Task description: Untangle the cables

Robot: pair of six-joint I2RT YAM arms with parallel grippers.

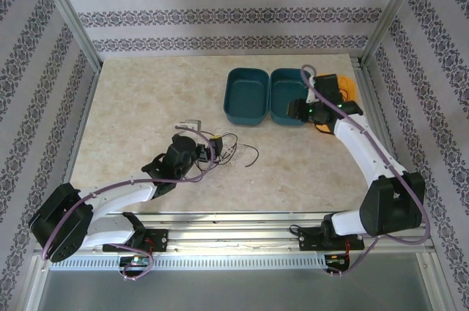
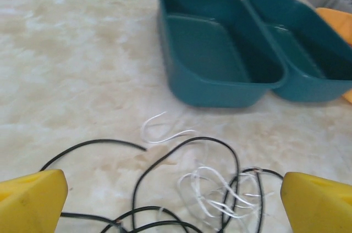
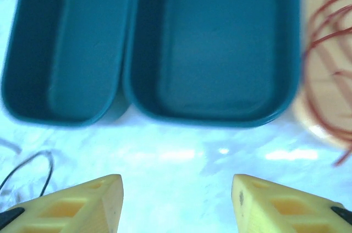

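Note:
A loose tangle of black and white cables (image 1: 229, 148) lies on the table, left of centre. In the left wrist view the black and white cables (image 2: 220, 189) curl on the table between and beyond my yellow fingertips (image 2: 33, 197). My left gripper (image 2: 173, 189) stands wide open over them, holding nothing. It sits at the tangle's left edge (image 1: 204, 135). A red cable (image 3: 324, 51) lies coiled on an orange tray (image 3: 316, 109). My right gripper (image 3: 177, 189) hangs open above bare table, just in front of the bins (image 1: 302, 113).
Two teal bins (image 1: 245, 115) (image 1: 287, 120) stand side by side at the back, both bare inside. The orange tray (image 1: 353, 89) lies right of them. Patterned walls and metal posts close in the table on three sides.

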